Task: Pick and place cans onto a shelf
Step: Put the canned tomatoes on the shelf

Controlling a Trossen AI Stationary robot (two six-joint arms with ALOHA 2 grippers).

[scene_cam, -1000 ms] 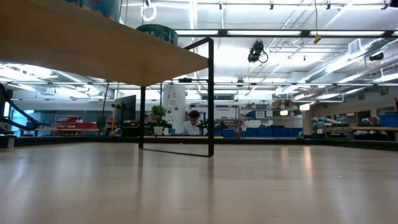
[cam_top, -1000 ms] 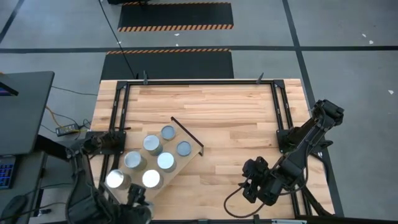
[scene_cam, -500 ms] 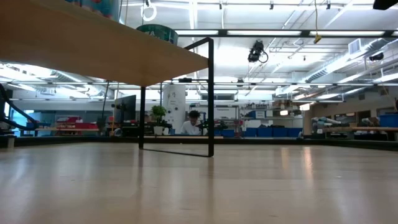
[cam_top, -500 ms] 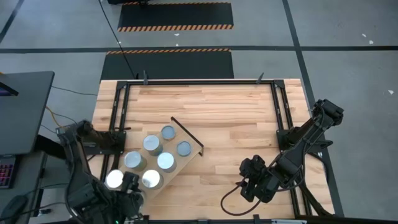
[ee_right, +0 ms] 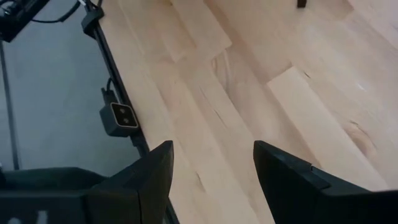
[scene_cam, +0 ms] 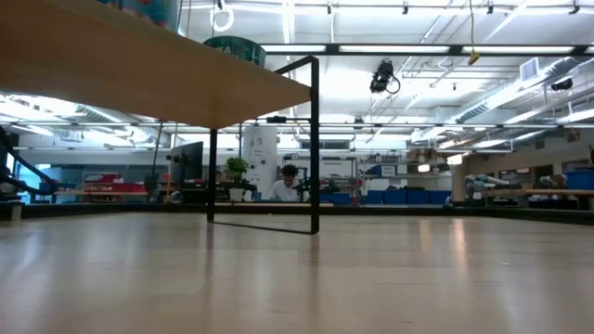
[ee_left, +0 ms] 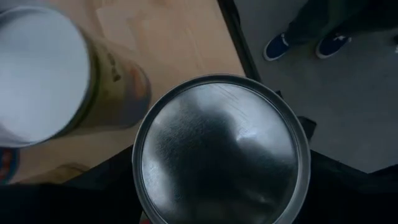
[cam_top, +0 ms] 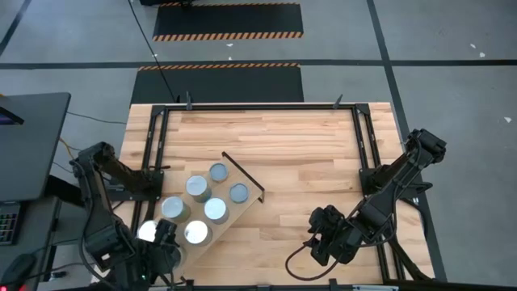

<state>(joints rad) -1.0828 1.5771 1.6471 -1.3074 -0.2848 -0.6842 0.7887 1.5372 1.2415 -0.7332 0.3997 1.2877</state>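
1. We read this as the placing step: our left claw [cam_top: 161, 242] hangs at the near left corner of the shelf [cam_top: 242, 212], just beside the seven cans [cam_top: 203, 202] that stand there in two rows.

2. The left wrist view looks straight down on a can top [ee_left: 221, 149] that fills the space between that arm's dark fingers, with a neighbouring can [ee_left: 43, 74] close beside it. The fingers stand wide on either side of the tin; whether they press on it or have let go, we cannot tell.

3. From the high view, the can under the left claw seems to sit at the near edge of the shelf, beside the brightest can [cam_top: 150, 233] (the claw hides most of it, so its footing is a judgement).

4. Our right claw [cam_top: 327, 238] waits low over the bare tabletop [cam_top: 307, 145] near the front right, well apart from the shelf. Its two fingers [ee_right: 146, 180] stand apart with only wood between them, holding nothing.

5. The low view shows the shelf's underside and black frame [scene_cam: 314, 139] raised above the tabletop, with can bases just visible along its top edge.

6. The next move, as we judge it, calls for a straight lift of the left claw if the can is seated, keeping clear of the close neighbour; no loose can shows on the tabletop, so few if any remain.
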